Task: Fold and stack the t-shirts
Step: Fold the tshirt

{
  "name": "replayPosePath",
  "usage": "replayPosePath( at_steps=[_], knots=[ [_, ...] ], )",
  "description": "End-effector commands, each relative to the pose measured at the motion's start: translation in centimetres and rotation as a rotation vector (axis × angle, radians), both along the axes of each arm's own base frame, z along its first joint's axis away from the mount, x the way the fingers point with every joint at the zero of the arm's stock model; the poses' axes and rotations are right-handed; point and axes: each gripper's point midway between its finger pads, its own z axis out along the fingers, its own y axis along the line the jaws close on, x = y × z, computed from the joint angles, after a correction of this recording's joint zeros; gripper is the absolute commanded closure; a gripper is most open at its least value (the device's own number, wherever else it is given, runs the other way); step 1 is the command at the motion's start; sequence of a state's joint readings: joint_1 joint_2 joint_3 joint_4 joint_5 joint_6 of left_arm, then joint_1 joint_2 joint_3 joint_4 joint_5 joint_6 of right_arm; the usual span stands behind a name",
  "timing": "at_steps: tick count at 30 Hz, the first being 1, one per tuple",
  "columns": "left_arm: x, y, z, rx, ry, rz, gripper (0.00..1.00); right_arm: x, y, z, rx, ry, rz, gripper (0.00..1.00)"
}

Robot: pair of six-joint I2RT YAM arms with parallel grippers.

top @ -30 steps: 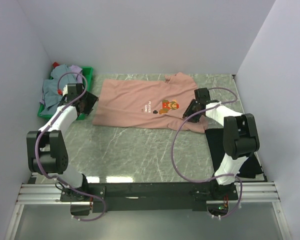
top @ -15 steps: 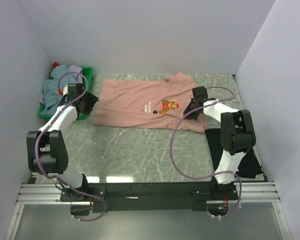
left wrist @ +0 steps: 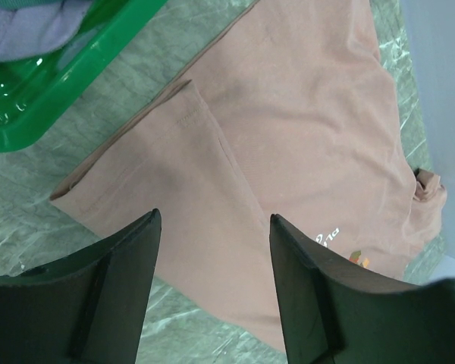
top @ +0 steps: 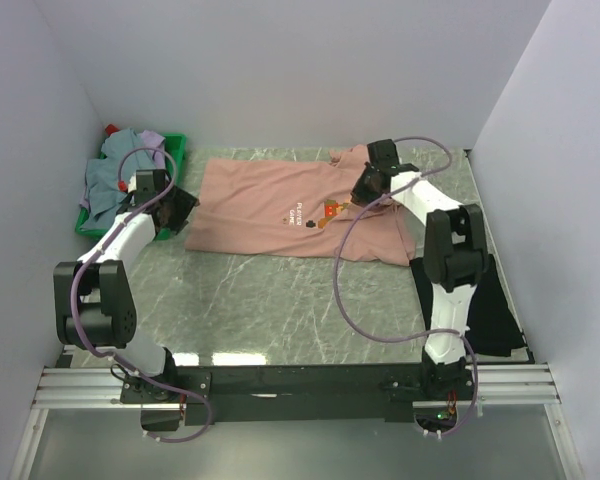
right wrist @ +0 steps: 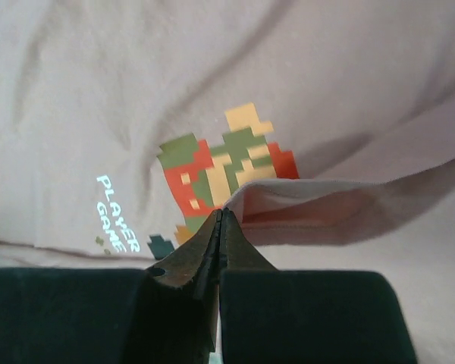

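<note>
Salmon-pink t-shirt (top: 270, 205) fold seemingly pinched in the closed right gripper (right wrist: 218, 218); left gripper (left wrist: 214, 221) spread apart

A lab test cell: plain white walls (top: 280, 70), aluminium frame (top: 80, 386).

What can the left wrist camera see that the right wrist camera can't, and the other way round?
Only the left wrist view: a corner of the green crate, bare marble table, and the left tool, open. Only the right wrist view: most of the pixel-figure print close up, and the right tool shut, apparently pinching a raised fold. Both: the salmon-pink t-shirt.
</note>
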State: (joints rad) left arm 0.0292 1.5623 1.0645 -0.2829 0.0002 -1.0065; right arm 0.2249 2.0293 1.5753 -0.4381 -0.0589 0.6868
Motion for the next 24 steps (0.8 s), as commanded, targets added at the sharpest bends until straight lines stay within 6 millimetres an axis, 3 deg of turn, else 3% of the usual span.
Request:
replayPosePath(
  at_steps=[1,6,8,12,15,16,19,22,23,24],
  knots=[
    [-0.1,-0.3,1.0,0.005,-0.031,-0.034,0.36,1.2,1.0,-0.3,-0.056,0.007,0.034,1.00],
    [-0.4,-0.3,0.6,0.009,-0.017,-0.045,0.35,3.5,2.9,0.1,-0.075,-0.041,0.077,0.99],
    [-0.6,-0.4,0.4,0.011,-0.011,-0.049,0.35,3.6,3.6,-0.8,-0.088,-0.030,0.097,1.00],
    [-0.9,-0.4,0.0,0.012,-0.005,-0.053,0.35,4.5,3.9,-0.4,-0.096,-0.071,0.102,0.99],
    [-1.3,-0.5,-0.8,0.006,0.015,-0.055,0.34,5.2,4.2,0.5,-0.086,-0.119,0.115,0.80],
    [-1.5,-0.5,-1.1,0.001,0.022,-0.051,0.34,5.3,4.2,0.9,-0.086,-0.130,0.114,0.65],
    [-2.5,-0.2,-2.2,0.005,0.054,-0.022,0.34,5.0,4.1,2.7,-0.082,-0.159,0.116,0.46],
    [-3.8,0.8,-2.7,0.030,0.074,0.040,0.34,3.9,3.2,5.6,-0.079,-0.203,0.097,0.39],
    [-4.4,1.1,-3.2,0.038,0.093,0.055,0.34,3.1,2.6,5.5,-0.084,-0.192,0.088,0.39],
    [-4.7,1.2,-3.0,0.037,0.088,0.069,0.35,2.5,1.9,7.3,-0.075,-0.209,0.067,0.39]
  ],
)
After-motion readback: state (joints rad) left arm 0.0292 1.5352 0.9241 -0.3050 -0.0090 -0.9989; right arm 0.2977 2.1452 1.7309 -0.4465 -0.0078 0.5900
